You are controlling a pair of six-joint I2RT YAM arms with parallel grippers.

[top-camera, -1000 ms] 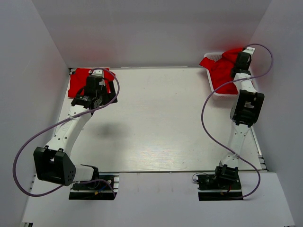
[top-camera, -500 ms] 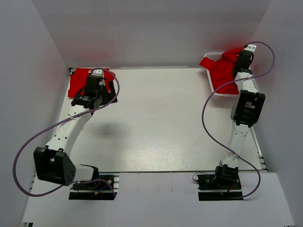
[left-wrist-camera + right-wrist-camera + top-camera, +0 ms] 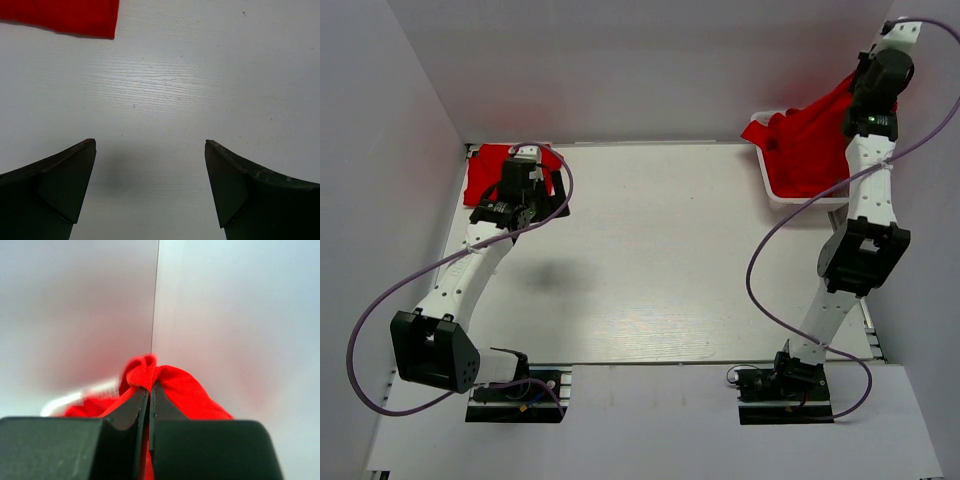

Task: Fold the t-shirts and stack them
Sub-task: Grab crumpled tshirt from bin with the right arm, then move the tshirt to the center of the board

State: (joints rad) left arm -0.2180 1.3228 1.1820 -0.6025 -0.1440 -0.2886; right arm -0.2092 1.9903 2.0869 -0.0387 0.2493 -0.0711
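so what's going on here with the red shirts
Two robot arms are working on red t-shirts. The right hand is shut on one t-shirt and holds it up high, with the fabric trailing down into the white basket at the far right corner. The left hand is open and empty over bare table, right beside another red shirt lying flat at the far left corner.

The right end effector (image 3: 149, 386) pinches a red t-shirt (image 3: 181, 388); perhaps basket (image 3: 62, 402) behind.
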